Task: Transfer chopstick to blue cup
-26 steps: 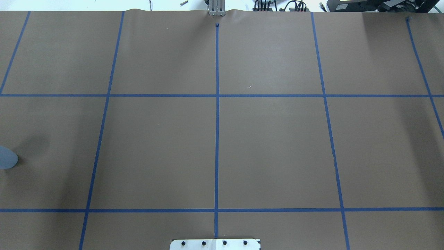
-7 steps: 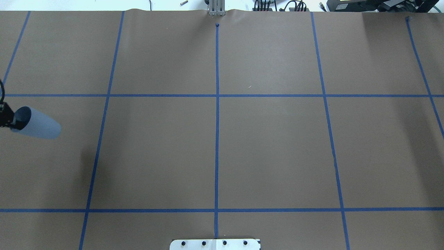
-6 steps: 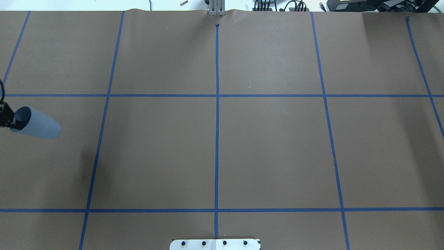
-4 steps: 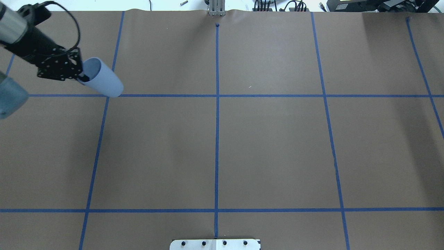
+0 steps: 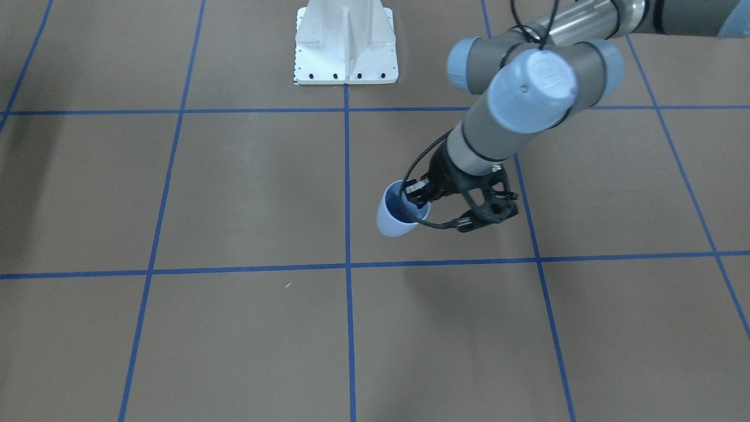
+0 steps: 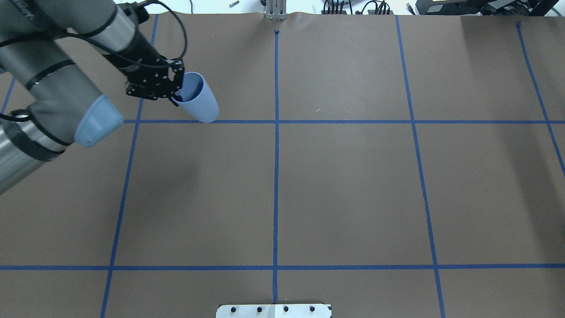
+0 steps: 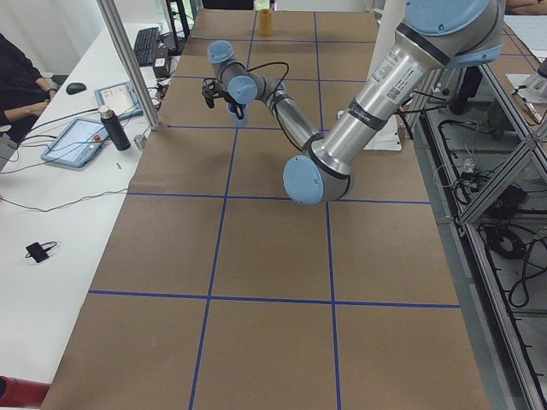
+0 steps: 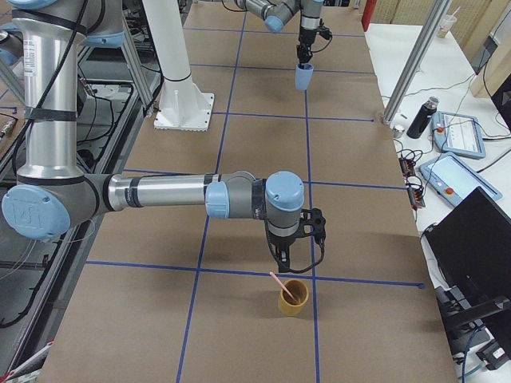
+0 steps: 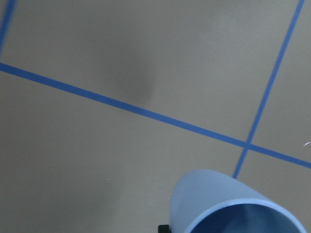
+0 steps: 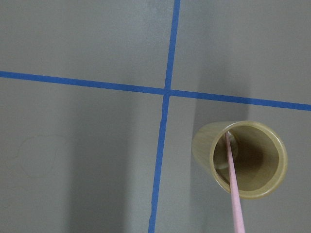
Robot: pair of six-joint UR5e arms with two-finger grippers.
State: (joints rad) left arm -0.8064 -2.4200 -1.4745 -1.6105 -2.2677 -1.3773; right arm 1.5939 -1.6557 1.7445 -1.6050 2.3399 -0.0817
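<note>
**Blue cup held aloft by the left arm; chopstick not yet taken up**

The left gripper (image 6: 178, 94) is clamped on the rim of the blue cup (image 6: 199, 104), with one finger inside the mouth and the other against the outer wall. The cup is held tilted. From its shadow, cast apart from it on the brown paper of the table (image 6: 353, 185), it is judged to be clear of the surface. It is placed in the far left part of the table, near a crossing of the blue tape lines.

The right gripper (image 8: 297, 259) is seen only from the side, poised just above a yellow cup (image 8: 292, 304) at the robot's right end of the table. Whether its jaws are parted cannot be told. The chopstick (image 10: 233, 187) is leaned inside that yellow cup, with its upper end raised past the rim.

The step in hand is judged to be the positioning of the blue cup as a receiver. Next, the chopstick must be pinched near its upper end, drawn out of the yellow cup, and brought over to the blue cup's mouth, which should be turned upright first.
</note>
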